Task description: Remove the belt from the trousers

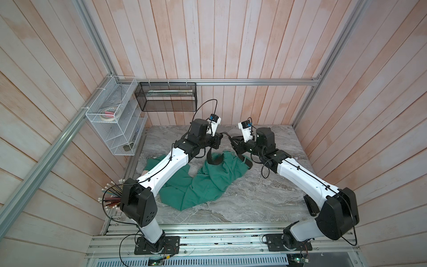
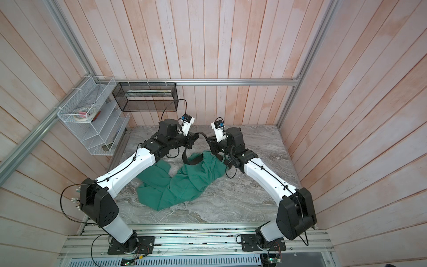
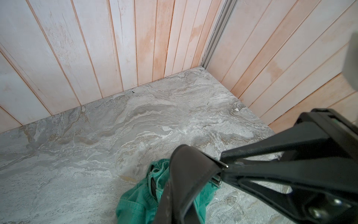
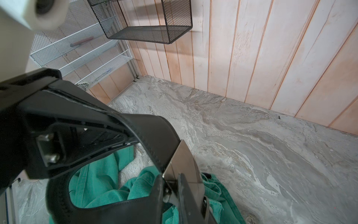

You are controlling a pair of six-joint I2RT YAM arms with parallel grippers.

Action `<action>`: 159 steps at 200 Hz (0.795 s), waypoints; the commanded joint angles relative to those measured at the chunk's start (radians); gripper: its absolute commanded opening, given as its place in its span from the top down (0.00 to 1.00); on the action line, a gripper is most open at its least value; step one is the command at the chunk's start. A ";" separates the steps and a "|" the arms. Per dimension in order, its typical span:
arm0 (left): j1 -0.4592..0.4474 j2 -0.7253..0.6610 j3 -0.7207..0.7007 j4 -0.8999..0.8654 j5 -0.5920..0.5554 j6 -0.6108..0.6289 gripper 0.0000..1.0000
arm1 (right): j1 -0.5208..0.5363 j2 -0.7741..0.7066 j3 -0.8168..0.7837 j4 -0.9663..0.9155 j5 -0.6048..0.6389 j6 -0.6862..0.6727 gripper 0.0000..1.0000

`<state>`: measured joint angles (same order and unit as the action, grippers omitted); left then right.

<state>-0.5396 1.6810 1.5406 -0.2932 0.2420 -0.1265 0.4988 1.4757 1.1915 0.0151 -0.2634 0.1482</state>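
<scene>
The teal-green trousers (image 1: 208, 182) (image 2: 180, 185) lie crumpled on the marble table, mid-left. The black belt (image 1: 213, 159) (image 2: 188, 159) rises from their waistband in a loop, and a short span hangs between the two raised grippers. My left gripper (image 1: 220, 138) (image 2: 196, 136) is shut on the strap (image 3: 189, 174); its own fingers are hidden under it. My right gripper (image 1: 233, 142) (image 2: 209, 141) (image 4: 173, 197) is part open on the belt at the metal buckle (image 4: 184, 164). One part of the belt still sits inside a belt loop (image 3: 154, 186).
A black mesh basket (image 1: 166, 97) and a white wire rack (image 1: 115, 120) hang on the back-left walls. A bundle of sticks (image 1: 111, 196) stands by the left arm's base. A small black object (image 1: 310, 204) lies near the right arm. Wooden walls close three sides.
</scene>
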 commanded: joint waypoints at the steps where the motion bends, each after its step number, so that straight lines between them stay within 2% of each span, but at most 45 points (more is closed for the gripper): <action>1: 0.021 -0.085 0.028 0.173 0.035 -0.035 1.00 | -0.038 0.056 -0.050 -0.159 0.066 0.018 0.85; 45: 0.023 -0.090 0.029 0.173 0.043 -0.030 1.00 | -0.038 0.090 -0.038 -0.175 0.062 0.025 0.80; 101: 0.047 -0.114 0.002 0.194 0.054 -0.063 1.00 | -0.043 0.118 -0.046 -0.185 0.081 0.039 0.80; 159: 0.076 -0.138 -0.039 0.211 0.074 -0.102 1.00 | -0.099 0.144 -0.072 -0.174 0.062 0.101 0.80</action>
<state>-0.4683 1.5925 1.5188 -0.1577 0.2802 -0.1928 0.4271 1.6032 1.1408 -0.1024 -0.2218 0.2108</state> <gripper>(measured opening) 0.077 0.202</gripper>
